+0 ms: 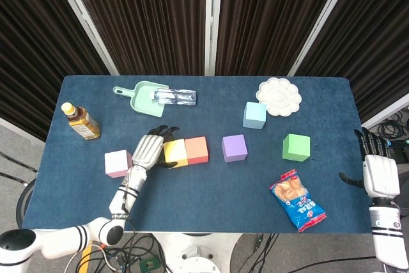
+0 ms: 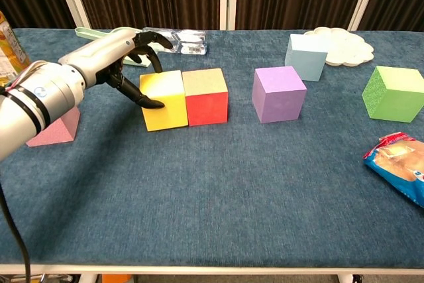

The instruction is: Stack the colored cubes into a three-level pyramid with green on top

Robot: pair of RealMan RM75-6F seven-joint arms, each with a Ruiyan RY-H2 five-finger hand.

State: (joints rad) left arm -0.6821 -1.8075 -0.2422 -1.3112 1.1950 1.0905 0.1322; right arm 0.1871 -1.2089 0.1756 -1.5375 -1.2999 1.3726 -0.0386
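Still building the base row

Nearest me, my left hand point(image 2: 122, 64) has fingers point(image 2: 149, 103) spread against the yellow cube point(image 2: 163, 99), holding nothing; the yellow cube touches the red cube point(image 2: 206, 96). Next I'd bring over the purple cube point(image 2: 278, 93). The green cube point(image 2: 393, 93) waits far right. My right hand point(image 1: 378, 172) idles open.

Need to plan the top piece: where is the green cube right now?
In the head view, the green cube sits right of the purple cube, above the snack bag.

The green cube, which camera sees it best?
The chest view: the green cube looks big there, showing its top and two sides. The head view shows it whole too, but small, mostly its top.
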